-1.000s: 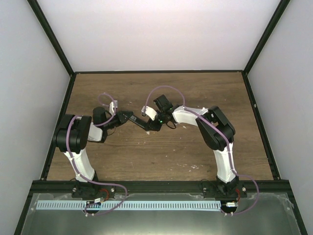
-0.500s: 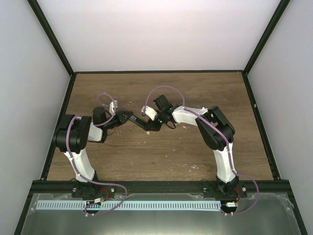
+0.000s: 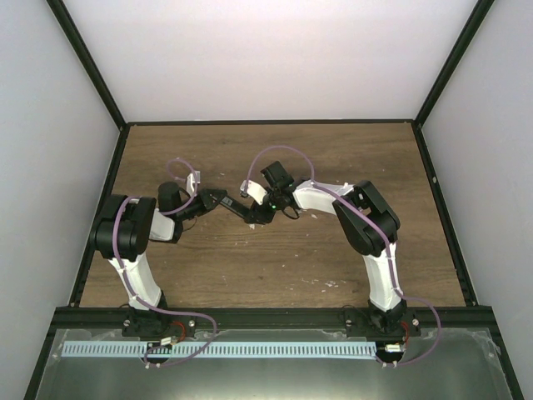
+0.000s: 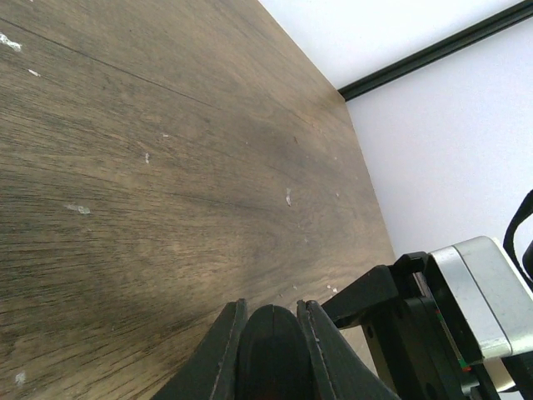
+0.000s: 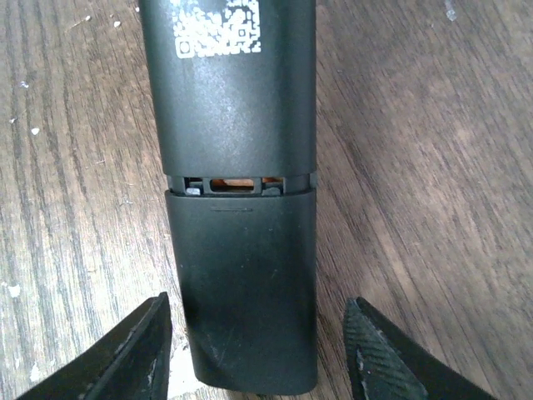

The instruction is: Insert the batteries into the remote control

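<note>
Heads up on where you're at: your left fingers [image 4: 226,354] are clamped tight on one end of the remote control [image 5: 237,108], which is back-side up around the middle of the counter [image 4: 125,167] (can't tell if it's touching the wood or held just above it). Your right fingers [image 5: 137,350] are spread either side of the other end with a gap on both sides, gripping nothing. The battery cover [image 5: 241,283] looks only partly slid, with a thin slot showing at the seam. Biggest risk I see: the whole remote is riding on that one left pinch at its tip. Any push on the cover from the right side could lever it around or pop it out of the grip. Close the right fingers off-centre and you'd likely squeeze the cover against the body and jam it rather than slide it. Also, I can't spot the batteries in any view, so you may end up hunting for them with one arm tied up.
</note>
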`<action>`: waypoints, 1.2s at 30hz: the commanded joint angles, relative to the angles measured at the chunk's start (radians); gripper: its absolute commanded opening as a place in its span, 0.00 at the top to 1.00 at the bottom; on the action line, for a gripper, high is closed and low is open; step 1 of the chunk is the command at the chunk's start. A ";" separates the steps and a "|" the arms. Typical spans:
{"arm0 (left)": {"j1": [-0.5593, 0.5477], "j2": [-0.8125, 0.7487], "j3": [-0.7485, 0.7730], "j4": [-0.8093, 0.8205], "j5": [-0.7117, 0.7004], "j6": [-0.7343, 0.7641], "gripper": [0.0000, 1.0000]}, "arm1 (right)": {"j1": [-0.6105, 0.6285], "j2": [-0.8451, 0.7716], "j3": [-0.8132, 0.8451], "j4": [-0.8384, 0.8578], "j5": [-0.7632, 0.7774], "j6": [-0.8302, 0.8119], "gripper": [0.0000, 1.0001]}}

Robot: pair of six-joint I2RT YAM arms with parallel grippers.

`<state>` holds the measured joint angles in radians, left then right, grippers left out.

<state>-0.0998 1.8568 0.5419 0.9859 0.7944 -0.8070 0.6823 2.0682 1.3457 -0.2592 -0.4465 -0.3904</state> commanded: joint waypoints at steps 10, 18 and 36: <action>-0.005 -0.008 -0.003 0.017 0.013 0.025 1.00 | 0.007 -0.057 -0.019 0.065 -0.050 0.001 0.47; -0.004 -0.010 -0.001 0.011 0.017 0.029 1.00 | -0.009 -0.062 -0.025 0.084 -0.059 0.022 0.56; -0.005 -0.015 0.003 -0.008 0.030 0.044 1.00 | -0.021 0.030 0.053 0.038 -0.083 0.009 0.76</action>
<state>-0.0998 1.8553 0.5419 0.9760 0.8101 -0.7990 0.6640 2.0594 1.3552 -0.2028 -0.5129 -0.3668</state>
